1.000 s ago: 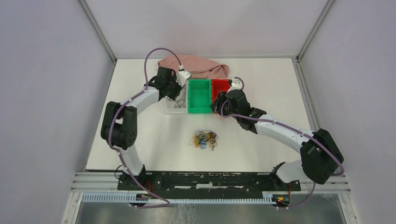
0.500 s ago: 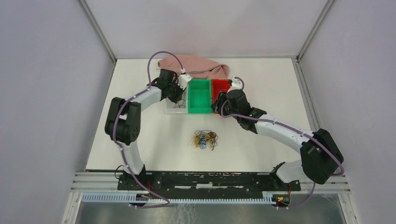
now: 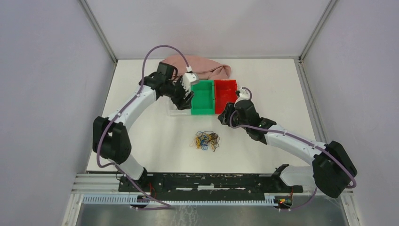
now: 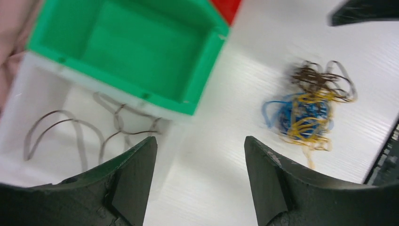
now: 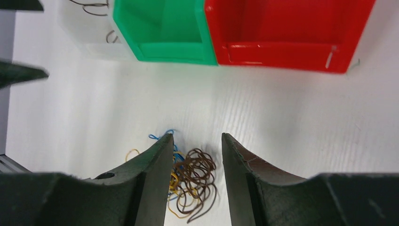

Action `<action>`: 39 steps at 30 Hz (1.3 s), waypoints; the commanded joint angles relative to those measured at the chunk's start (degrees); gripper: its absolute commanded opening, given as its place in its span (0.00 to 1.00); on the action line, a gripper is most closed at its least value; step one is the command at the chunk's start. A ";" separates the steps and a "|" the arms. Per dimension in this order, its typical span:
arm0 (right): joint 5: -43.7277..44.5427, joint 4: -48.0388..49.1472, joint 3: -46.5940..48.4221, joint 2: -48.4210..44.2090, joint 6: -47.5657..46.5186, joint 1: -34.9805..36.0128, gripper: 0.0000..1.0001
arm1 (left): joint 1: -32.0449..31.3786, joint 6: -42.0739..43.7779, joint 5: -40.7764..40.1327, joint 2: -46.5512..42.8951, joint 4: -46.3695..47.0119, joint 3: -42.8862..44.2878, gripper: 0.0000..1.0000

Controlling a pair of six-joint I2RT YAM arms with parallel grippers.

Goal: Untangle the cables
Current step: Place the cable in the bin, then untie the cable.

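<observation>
I have the cables point(image 3: 207, 140) lying as one small loose tangle on the white table point(image 3: 150, 136), at about 6 o'clock from the green bin point(image 3: 202, 96) and apart from it. The tangle is made of thin curly wires. A clump of dark brown loops sits on one side, yellow-orange strands are knotted through the middle, and some blue ones show on the other side. A few ends stray out flat onto the surface. The tabletop looks matte, with fine ribbing in the close views. The green bin is a smooth, rectangular, open-topped plastic tray. The red bin point(image 3: 226, 92), of the same shape, touches it at 3 o'clock. A clear, thin-walled bin point(image 3: 178, 109) sits against it at 9 o'clock. Inside that clear one I can see a few dark wires point(image 4: 70, 136), lying in slack curves. A soft, rumpled pink cloth point(image 3: 207, 66) is heaped at 12 o'clock behind the bins. My left gripper point(image 4: 200, 179) hangs over the clear bin's edge, at about 11 o'clock from the tangle. Its black jaws are spread wide with only table showing in the gap. My right gripper point(image 5: 195, 174) is near the red bin's front corner, at about 1 o'clock from the tangle. Its jaws are parted with nothing pinched, and through its own camera the brown loops show below in the gap.
</observation>
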 commanded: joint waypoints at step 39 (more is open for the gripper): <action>4.10 -6.23 -6.61 -16.59 0.07 -0.88 0.47 | -21.94 0.22 1.77 8.21 4.26 -2.43 0.26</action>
